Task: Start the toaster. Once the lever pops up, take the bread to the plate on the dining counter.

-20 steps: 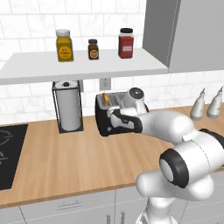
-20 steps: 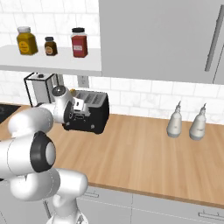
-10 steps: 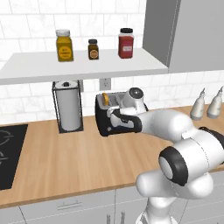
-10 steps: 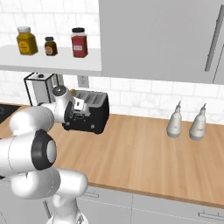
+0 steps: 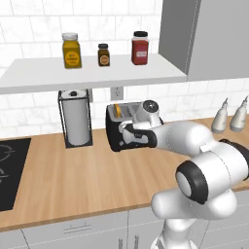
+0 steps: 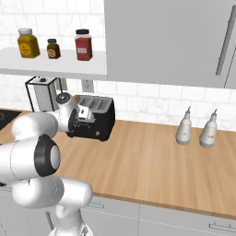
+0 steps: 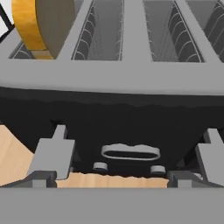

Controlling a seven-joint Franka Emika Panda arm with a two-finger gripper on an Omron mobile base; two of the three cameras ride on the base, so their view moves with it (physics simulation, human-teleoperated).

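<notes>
Hand view: claw (image 7: 116, 162) open, its two fingers (image 7: 52, 155) spread wide before the black front of the toaster (image 7: 122, 118), holding nothing. Bread (image 7: 41, 26) stands upright in the leftmost slot of the grey top. Left base view: toaster (image 5: 116, 129) sits on the wood bench (image 5: 73, 170) against the tiled wall, just beside the paper towel holder (image 5: 75, 119).

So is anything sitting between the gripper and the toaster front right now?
Nothing visible. The open gripper faces the toaster front directly, its lever just ahead of the left fingertip; the bread sits in the leftmost slot above.
</notes>
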